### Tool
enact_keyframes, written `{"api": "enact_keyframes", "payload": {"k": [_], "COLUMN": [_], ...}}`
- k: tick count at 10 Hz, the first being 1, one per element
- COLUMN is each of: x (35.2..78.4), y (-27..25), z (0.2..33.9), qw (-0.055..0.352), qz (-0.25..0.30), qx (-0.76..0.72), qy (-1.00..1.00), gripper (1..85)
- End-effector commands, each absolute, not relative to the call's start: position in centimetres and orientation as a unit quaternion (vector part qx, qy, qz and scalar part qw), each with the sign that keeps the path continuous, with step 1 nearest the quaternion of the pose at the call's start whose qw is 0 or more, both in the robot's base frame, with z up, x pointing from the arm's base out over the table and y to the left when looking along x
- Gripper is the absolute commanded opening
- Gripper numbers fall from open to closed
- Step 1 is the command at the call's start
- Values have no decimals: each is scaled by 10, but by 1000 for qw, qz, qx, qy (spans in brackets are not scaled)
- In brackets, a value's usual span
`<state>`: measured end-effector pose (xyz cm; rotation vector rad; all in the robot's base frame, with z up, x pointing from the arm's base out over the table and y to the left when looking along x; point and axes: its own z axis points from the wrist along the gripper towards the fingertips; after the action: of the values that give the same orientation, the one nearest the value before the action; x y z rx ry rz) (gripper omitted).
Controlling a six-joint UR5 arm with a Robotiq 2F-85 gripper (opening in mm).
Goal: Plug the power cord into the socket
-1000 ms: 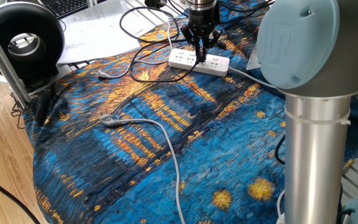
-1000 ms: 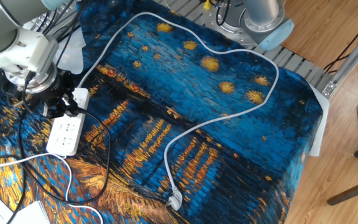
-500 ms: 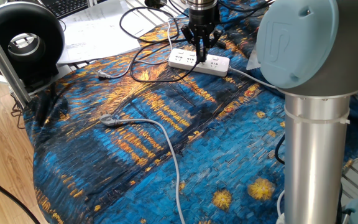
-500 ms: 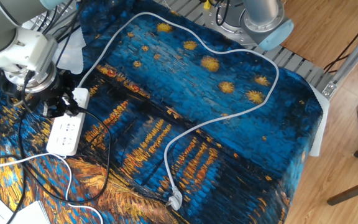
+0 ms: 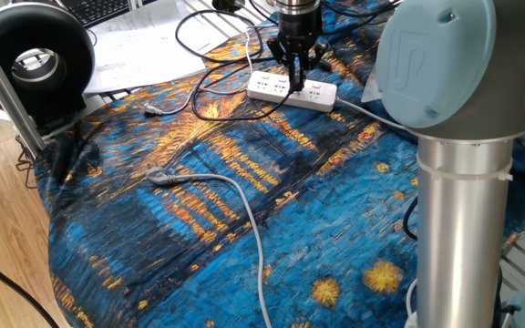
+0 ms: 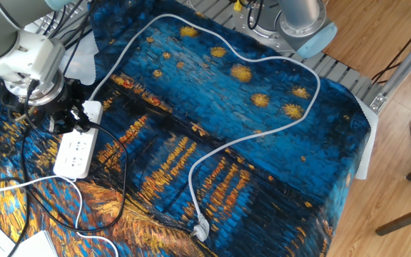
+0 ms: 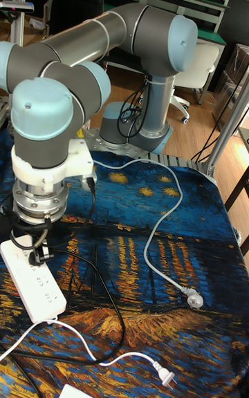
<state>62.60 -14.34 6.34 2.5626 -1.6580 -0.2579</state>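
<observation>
Nothing shows a clear shift from the frames half a second and a second ago: the gripper (image 5: 294, 62) sits at the same spot over the socket (image 5: 292, 89), top centre of one fixed view. Its fingers (image 5: 284, 56) are clamped on the chunky black plug of the power cord (image 6: 122, 188), pointing straight down onto the strip's upper face. From the other fixed view, at the left edge, the gripper (image 6: 68, 116) holds the plug just above or against the end of the socket (image 6: 77, 153) nearer its thick white cord; whether the prongs are seated in an outlet cannot be told. The tall fixed view shows the plug under the gripper (image 7: 38, 249) near the upper end of the socket (image 7: 34, 283), left of middle. The thin black cable loops from the plug across the painted blue and gold cloth (image 6: 248, 135) on the counter. A grey-white cable (image 6: 252, 139) curves over the cloth, well apart, its connector lying at the bottom centre.
</observation>
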Motion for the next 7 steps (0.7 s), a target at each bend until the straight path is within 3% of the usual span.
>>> {"api": "enact_keyframes", "payload": {"k": [1, 7], "x": [628, 629], "y": [-140, -145], "z": [63, 63], "qw": [31, 38], "qz": [-88, -85], "qx": [836, 843], "qy": [-541, -529], "gripper": [13, 13]}}
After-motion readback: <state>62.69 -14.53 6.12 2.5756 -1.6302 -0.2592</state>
